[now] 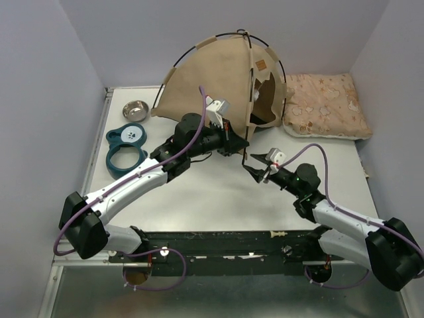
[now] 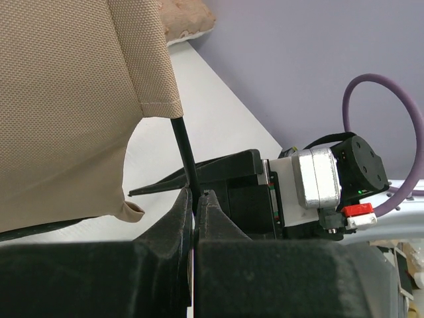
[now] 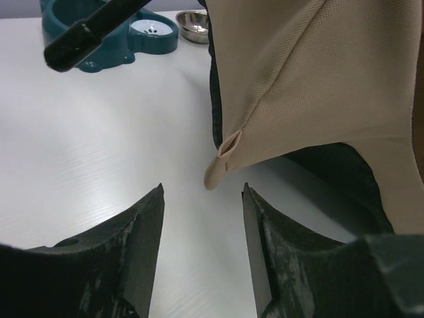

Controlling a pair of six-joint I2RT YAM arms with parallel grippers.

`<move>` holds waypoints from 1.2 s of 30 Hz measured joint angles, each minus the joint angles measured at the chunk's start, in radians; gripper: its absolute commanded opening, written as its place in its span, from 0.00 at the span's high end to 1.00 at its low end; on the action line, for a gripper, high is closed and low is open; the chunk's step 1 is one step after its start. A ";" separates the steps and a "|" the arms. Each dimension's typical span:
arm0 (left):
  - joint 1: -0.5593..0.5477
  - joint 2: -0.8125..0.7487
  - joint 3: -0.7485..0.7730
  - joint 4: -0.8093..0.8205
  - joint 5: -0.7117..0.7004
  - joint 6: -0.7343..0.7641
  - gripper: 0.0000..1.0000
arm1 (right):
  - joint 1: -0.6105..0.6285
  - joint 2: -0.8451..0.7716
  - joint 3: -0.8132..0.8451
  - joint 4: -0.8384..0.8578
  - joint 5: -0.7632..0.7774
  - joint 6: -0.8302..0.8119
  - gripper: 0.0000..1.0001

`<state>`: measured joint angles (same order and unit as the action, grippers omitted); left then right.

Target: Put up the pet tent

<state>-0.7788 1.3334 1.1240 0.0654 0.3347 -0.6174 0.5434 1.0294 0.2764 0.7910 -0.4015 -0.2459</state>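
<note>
The pet tent (image 1: 218, 79) stands at the back of the table, tan fabric arched on thin black poles, its opening facing right. One black pole (image 1: 248, 99) runs down its front, and my left gripper (image 1: 236, 144) is shut on it just below the fabric hem. In the left wrist view that pole (image 2: 184, 149) comes out of the fabric hem (image 2: 79, 99) and disappears between the closed jaws of the left gripper (image 2: 194, 193). My right gripper (image 1: 254, 172) is just in front of the pole's foot. It stands open (image 3: 202, 191), empty, just below a loose tan corner tab (image 3: 215, 173) of the tent fabric.
A pink patterned cushion (image 1: 324, 103) lies at the back right, against the tent. A steel bowl (image 1: 135, 109) and a teal double-bowl holder (image 1: 126, 146) sit at the left. Lilac walls close in the table on three sides.
</note>
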 measured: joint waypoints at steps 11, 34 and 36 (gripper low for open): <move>0.001 0.001 0.000 0.016 0.000 -0.037 1.00 | 0.000 0.092 0.016 0.071 -0.001 0.000 0.57; -0.010 0.077 0.025 0.105 -0.157 -0.017 1.00 | 0.000 0.048 0.070 0.030 0.000 0.006 0.99; -0.016 0.098 0.025 0.128 -0.174 -0.011 1.00 | 0.000 0.029 0.067 0.009 0.000 0.009 0.99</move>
<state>-0.7944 1.4311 1.1488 0.1936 0.1608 -0.6289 0.5434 1.0580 0.3435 0.8001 -0.4011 -0.2367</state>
